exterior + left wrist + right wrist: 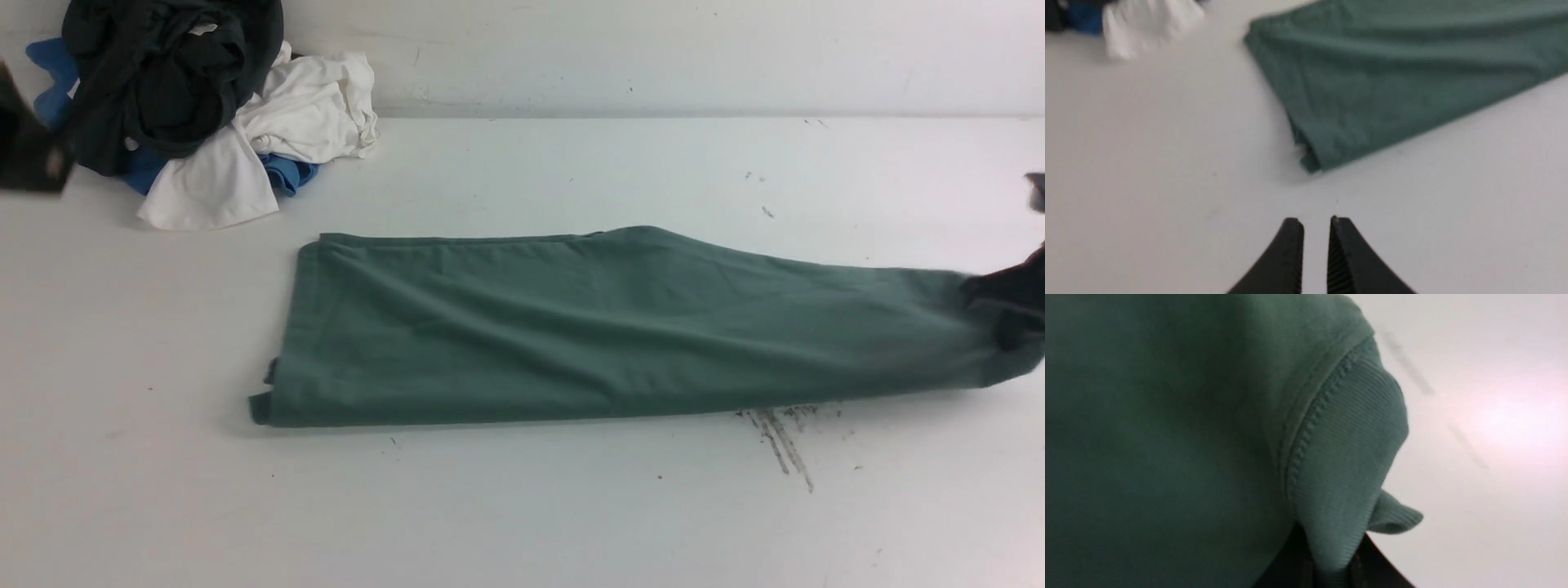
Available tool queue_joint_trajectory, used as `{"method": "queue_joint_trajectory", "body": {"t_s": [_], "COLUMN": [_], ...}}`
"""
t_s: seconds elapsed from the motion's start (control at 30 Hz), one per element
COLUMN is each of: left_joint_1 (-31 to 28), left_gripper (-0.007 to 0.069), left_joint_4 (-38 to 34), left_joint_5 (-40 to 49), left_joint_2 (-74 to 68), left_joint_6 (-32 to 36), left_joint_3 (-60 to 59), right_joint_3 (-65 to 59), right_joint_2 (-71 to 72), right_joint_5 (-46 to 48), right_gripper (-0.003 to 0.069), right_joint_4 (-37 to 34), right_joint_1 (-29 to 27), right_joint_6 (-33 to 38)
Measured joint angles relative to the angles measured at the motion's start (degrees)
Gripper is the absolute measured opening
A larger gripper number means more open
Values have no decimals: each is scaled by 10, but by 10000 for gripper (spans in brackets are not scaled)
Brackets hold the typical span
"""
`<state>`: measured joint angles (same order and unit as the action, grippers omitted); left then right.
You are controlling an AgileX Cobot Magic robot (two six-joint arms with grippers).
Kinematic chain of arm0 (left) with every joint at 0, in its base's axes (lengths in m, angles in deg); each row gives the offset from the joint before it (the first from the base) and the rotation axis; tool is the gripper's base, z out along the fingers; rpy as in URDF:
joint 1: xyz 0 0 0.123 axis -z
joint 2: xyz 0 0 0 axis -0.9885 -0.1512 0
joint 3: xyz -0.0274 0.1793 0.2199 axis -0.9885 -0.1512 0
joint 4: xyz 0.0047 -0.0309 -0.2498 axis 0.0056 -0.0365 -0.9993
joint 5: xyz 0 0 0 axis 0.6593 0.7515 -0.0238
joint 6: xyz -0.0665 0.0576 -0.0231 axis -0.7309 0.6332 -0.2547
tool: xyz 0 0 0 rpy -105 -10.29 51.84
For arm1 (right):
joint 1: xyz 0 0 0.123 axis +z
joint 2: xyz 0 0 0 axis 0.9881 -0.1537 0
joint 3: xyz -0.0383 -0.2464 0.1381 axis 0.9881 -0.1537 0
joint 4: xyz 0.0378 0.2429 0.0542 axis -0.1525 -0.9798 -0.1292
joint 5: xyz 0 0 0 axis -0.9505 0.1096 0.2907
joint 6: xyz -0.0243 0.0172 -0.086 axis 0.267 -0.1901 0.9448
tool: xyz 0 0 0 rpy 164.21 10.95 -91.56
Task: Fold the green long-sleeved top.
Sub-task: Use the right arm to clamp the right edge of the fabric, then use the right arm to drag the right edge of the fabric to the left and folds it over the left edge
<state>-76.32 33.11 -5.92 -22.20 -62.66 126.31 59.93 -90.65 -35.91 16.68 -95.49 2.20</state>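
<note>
Top (506,335) lies stretched across the white surface (522,514), from left of centre to the right edge of the front view, green in colour and folded lengthwise into a long band. Its left end is squared, with two small tabs of cloth protruding near the lower left corner. Shallow creases run along the upper face; the right portion tapers and looks blurred. Right hand (1329,555) is clamped on the top at its right end, cloth bunched between the fingertips; a stitched seam borders the gripped part. Left hand (1316,222) is clear of the top, its fingertips slightly apart with nothing between them. Dark scuff marks (780,441) are noted on the surface beside the near edge of the top. At the far left sits a heap: dark garment (184,82) uppermost, white garment (306,106) beside and partly beneath it, blue cloth (286,173) showing at the edges. Heap and top are apart. White wall (653,53) stands behind the surface.
</note>
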Motion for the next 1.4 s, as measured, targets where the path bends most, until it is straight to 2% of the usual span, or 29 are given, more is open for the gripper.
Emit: {"method": "queue_joint_trajectory", "body": {"t_s": [0.13, 0.23, 0.33, 0.47, 0.5, 0.57, 0.6, 0.63, 0.7, 0.77, 0.83, 0.9, 0.93, 1.0, 1.1, 1.17, 1.27, 1.3, 1.4], "left_joint_1": [0, 0, 0, 0, 0, 0, 0, 0, 0, 0, 0, 0, 0, 0, 0, 0, 0, 4, 23], "left_gripper": [78, 78, 78, 78, 78, 78, 78, 78, 78, 78, 78, 78, 78, 78, 78, 78, 78, 78, 78], "left_joint_4": [15, 16, 16, 16, 16, 16, 16, 16, 11, 8, -3, -8, -8, -8, -17, -26, -96, -144, -231], "left_joint_5": [-30, -60, -100, -132, -140, -143, -143, -143, -143, -143, -143, -141, -141, -139, -143, -148, -194, -218, -249], "left_joint_2": [7, 7, 7, 7, 7, 7, 7, 7, 7, 7, 7, 7, 7, 7, 7, 7, 1, -12, -51], "left_joint_6": [-9, -11, -11, -12, -12, -12, -12, -12, -12, -12, -12, -11, -11, -11, -9, -9, 4, 29, 86], "left_joint_3": [-120, -166, -192, -195, -195, -195, -195, -195, -195, -195, -195, -195, -195, -195, -195, -195, -195, -195, -187], "right_joint_3": [58, 96, 145, 163, 163, 163, 163, 163, 164, 164, 164, 163, 163, 169, 198, 210, 240, 245, 243], "right_joint_2": [53, 89, 118, 121, 111, 91, 75, 72, 14, -9, -69, -91, -92, -91, -70, -61, -30, -17, -3], "right_joint_5": [64, 93, 121, 125, 115, 80, 58, 58, -7, -27, -73, -97, -99, -106, -82, -66, -2, 28, 78], "right_gripper": [31, 31, 31, 31, 31, 31, 31, 31, 32, 36, 83, 144, 153, 261, 355, 371, 379, 360, 292], "right_joint_4": [8, -24, -105, -205, -232, -267, -278, -278, -295, -298, -302, -316, -317, -327, -317, -308, -248, -203, -141], "right_joint_1": [-16, 5, 70, 186, 238, 301, 334, 341, 416, 437, 472, 482, 483, 483, 475, 472, 459, 452, 435], "right_joint_6": [-16, -2, 30, 46, 48, 50, 50, 50, 50, 50, 58, 61, 61, 68, 90, 97, 107, 108, 102]}}
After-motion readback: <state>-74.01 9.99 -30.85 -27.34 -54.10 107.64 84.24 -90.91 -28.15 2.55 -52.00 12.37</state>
